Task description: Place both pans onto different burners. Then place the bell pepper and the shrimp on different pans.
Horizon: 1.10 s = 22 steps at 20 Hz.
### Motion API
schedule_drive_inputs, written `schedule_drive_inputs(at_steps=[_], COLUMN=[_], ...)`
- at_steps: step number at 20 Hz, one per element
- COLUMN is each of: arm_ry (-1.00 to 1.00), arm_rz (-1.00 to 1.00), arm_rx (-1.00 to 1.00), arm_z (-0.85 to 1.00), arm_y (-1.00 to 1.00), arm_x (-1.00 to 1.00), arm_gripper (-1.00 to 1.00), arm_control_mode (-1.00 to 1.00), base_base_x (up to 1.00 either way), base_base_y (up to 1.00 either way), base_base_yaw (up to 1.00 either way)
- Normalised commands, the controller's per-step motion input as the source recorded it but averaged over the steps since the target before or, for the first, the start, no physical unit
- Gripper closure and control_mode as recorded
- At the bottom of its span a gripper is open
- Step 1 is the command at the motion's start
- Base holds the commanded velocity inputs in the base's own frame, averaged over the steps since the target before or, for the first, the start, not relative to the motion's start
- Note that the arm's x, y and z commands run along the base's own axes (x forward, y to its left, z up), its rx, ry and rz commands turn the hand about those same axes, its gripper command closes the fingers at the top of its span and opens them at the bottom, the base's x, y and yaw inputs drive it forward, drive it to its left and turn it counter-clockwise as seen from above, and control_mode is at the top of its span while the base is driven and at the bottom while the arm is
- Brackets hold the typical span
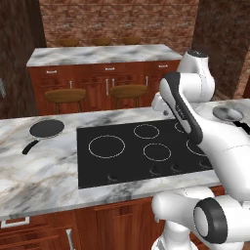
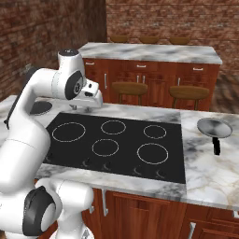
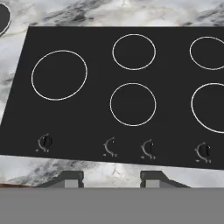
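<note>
While the white arm reaches out over the black cooktop (image 1: 141,151), its gripper (image 3: 111,178) hangs above the near edge of the glass, the two dark fingertips (image 3: 70,177) standing apart with nothing between them, so the jaws are spread and empty. Five burners (image 3: 59,75) show as thin white rings on the glass, all bare, with a row of small knobs (image 3: 45,141) along the near side.

On the marble counter (image 1: 39,166) to the left of the cooktop lies the black pan (image 1: 47,128), its long handle pointing toward the near left. Well apart from it, on the counter to the right of the cooktop, sits the steel pan (image 2: 214,127), its dark handle pointing toward the near edge. Neither pan touches the glass. I cannot tell where the bell pepper or the shrimp lie.

Beyond the counter stand three wooden stools (image 2: 129,87) before an island with red-brown cabinets (image 1: 97,73) and a marble top.
</note>
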Motion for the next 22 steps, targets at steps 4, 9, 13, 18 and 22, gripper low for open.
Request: schedule_drive_inputs(at_steps=[4, 9, 13, 18, 22], arm_ry=[0.0, 0.0, 0.0, 0.0, 0.0], arm_rz=[0.01, 0.08, 0.05, 0.04, 0.04], arm_rx=[0.0, 0.0, 0.0, 0.0, 0.0], arm_z=[0.0, -0.01, -0.16, -0.24, -0.24], arm_y=[-0.16, -0.77, -0.85, -0.89, -0.95], arm_x=[0.0, 0.0, 0.04, 0.13, 0.16], arm_gripper=[-1.0, -1.0, -1.0, -1.0, -1.0], arm_control_mode=[-1.0, -1.0, -1.0, -1.0, -1.0], base_base_x=[0.0, 0.0, 0.0, 0.0, 0.0], base_base_y=[0.0, 0.0, 0.0, 0.0, 0.0], base_base_yaw=[0.0, 0.0, 0.0, 0.0, 0.0])
